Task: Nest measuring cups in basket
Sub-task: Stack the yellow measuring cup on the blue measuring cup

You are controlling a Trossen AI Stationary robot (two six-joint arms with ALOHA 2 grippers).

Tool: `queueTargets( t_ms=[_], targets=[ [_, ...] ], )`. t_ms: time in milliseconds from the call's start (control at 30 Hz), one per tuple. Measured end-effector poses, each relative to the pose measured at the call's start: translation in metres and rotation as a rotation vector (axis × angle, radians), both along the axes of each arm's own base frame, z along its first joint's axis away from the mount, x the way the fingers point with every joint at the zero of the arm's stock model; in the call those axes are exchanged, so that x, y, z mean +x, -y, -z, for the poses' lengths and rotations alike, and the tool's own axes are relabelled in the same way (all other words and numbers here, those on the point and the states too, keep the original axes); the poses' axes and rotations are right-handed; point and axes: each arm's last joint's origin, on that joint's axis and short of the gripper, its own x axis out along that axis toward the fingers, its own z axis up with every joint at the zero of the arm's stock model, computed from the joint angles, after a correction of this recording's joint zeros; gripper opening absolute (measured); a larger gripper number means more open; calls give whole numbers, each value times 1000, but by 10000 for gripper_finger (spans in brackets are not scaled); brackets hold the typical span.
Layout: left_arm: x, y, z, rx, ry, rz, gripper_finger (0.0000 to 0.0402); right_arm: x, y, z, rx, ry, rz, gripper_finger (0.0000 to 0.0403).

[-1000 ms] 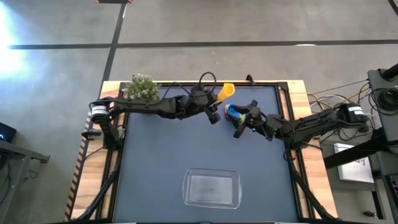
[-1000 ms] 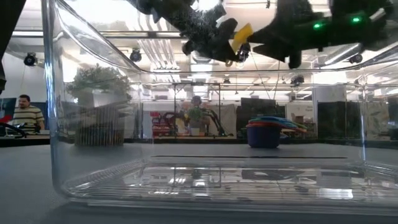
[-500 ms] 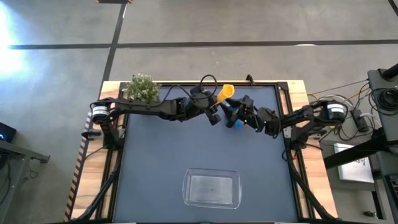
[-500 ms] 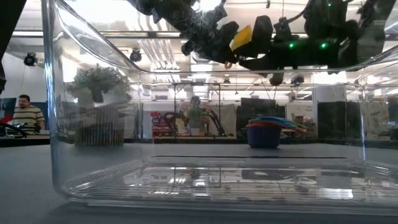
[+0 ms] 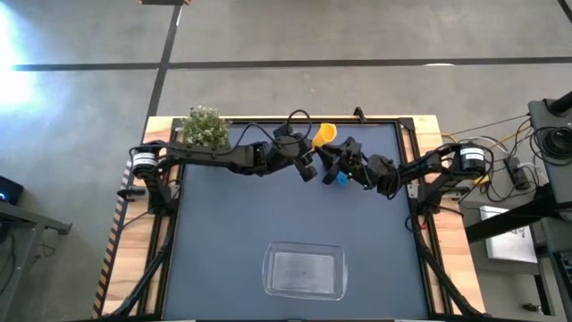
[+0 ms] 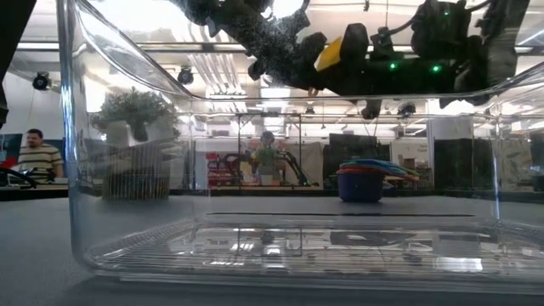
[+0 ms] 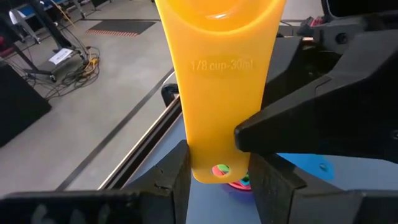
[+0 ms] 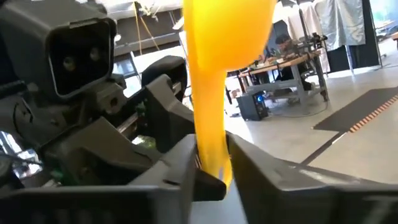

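The yellow measuring cup (image 5: 323, 134) is in the air near the table's far edge, and both grippers meet on it. My left gripper (image 5: 313, 152) comes from the left and my right gripper (image 5: 329, 156) from the right, the left shut on the cup's handle, the right still closing on it. The other measuring cups (image 6: 367, 180) sit nested in one stack on the table, a blue one outermost, partly hidden under my right gripper in the high view (image 5: 340, 178). The clear basket (image 5: 266, 270) stands on its base near the table's near edge. My left gripper pinches the yellow cup's flat handle at its free end, by the hanging hole (image 7: 214, 158), one finger (image 7: 177, 171) on each long edge. The fingers lie across the handle. The cup is lifted clear, bowl pointing away from the gripper. My right gripper is closing on the same handle (image 8: 210, 134) between its two fingers (image 8: 180, 171), farther along it than the left gripper's hold. One of its fingers (image 7: 280, 124) crosses the handle from the table's right side. The bowl (image 8: 227, 25) stands beyond the fingertips.
A small potted green plant (image 5: 204, 125) stands at the table's far left corner. Open dark table surface (image 5: 232, 224) lies between the arms and the basket. People and equipment show in the room beyond the table.
My right gripper has moved from above the cup stack toward the table's left and far edge, up to the yellow cup, and is now closing its fingers on the handle. My left gripper and the cup have stayed put.
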Motion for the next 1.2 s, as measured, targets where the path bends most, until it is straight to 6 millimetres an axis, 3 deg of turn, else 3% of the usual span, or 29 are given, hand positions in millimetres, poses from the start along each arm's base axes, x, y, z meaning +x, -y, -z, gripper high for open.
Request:
queueTargets(
  t_ms=[100,267,500,633,933,1200],
  targets=[
    [0,0,0,0,0,1,111,0,0,-1,-26,-16,-2,24],
    [0,1,1,-4,-7,8,113,0,0,-1,-36,-36,0,11],
    [-7,1,5,13,-113,-5,264,-6,2,-3,0,-140,-36,9],
    [-13,2,1,13,-140,-14,309,-14,1,-8,17,-232,-53,8],
    [-36,8,-13,-18,-179,2,283,-50,0,-16,224,-537,-314,8],
    [-65,19,-1,-70,74,159,236,-79,1,-16,388,-423,-509,8]
  ],
)
